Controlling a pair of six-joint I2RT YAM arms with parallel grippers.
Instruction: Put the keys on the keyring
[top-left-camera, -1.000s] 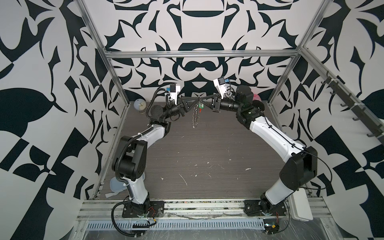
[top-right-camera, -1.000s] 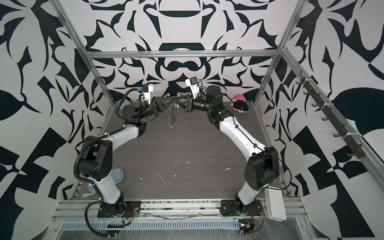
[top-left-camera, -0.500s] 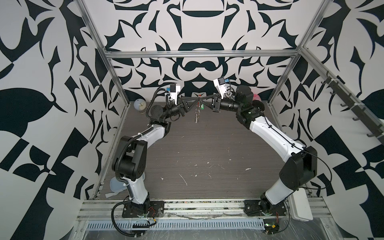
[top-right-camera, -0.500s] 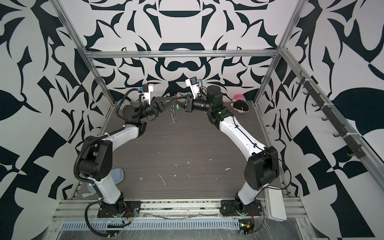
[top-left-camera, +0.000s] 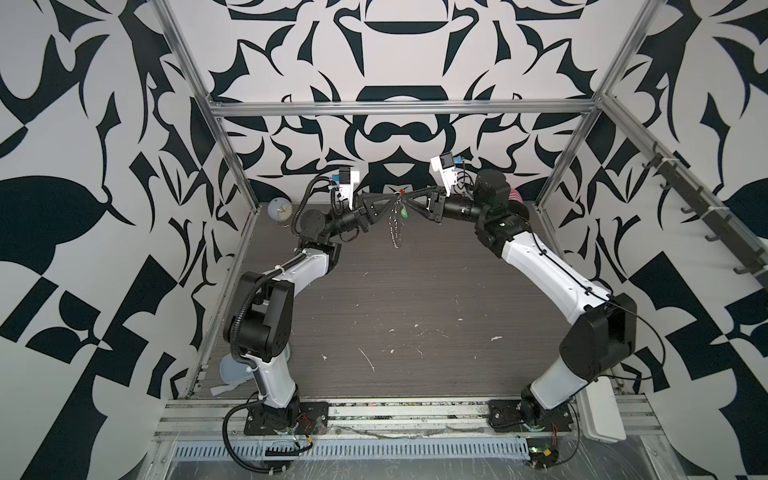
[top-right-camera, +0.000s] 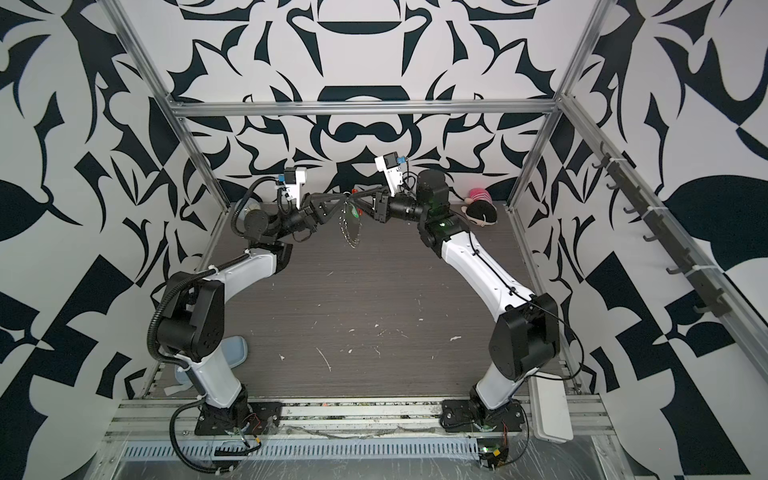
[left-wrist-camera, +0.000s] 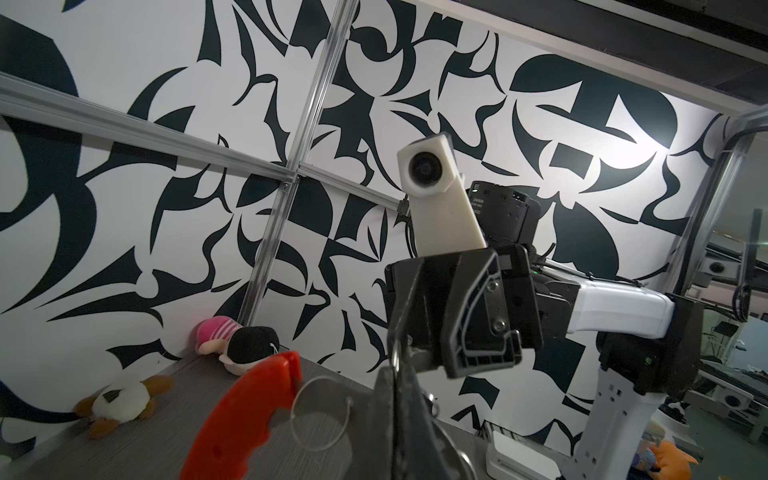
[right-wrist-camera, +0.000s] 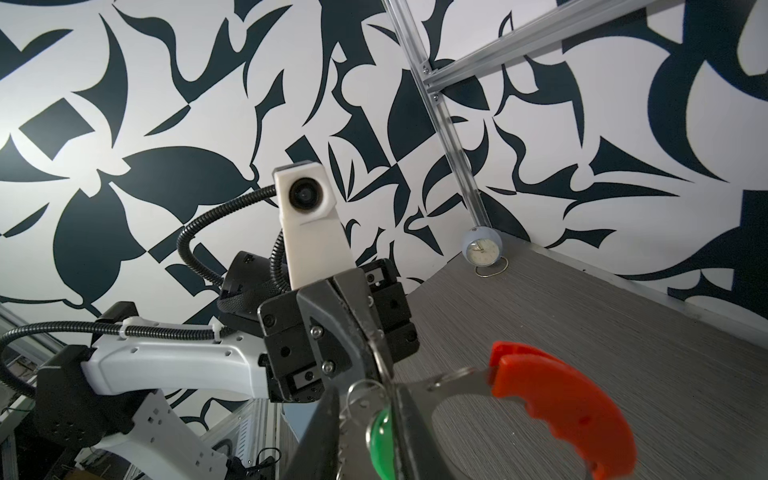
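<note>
We look down on a dark grey wood-grain desk (top-left-camera: 415, 291), scuffed with pale flecks. It sits inside a booth of black-and-white patterned walls (top-left-camera: 124, 124) framed by aluminium rails (top-left-camera: 399, 109). A small round clock (right-wrist-camera: 482, 249) stands in the far left corner. A pink-and-black plush toy (top-right-camera: 482, 208) lies at the far right, against the back wall.

Both arms rise from their bases at the near edge, bend at the elbow and reach to the far middle. There their end effectors meet almost tip to tip, raised above the desk.

The left end effector (top-left-camera: 395, 200) has its fingers together, clamped on the wire of the keyring (top-left-camera: 395, 232). The keyring hangs down from that grip as a narrow loop strung with small silver rings. Its red-orange plastic piece (right-wrist-camera: 561, 407) sits just beside the fingertips.

The right end effector (top-left-camera: 409, 203) faces it with its fingers a little apart. In the right wrist view the green key tag (right-wrist-camera: 382, 440) hangs in that gap, close against one finger (right-wrist-camera: 415, 436). The tag's small ring (right-wrist-camera: 365, 392) sits up near the wire. We cannot tell whether that ring is around the keyring wire.
</note>
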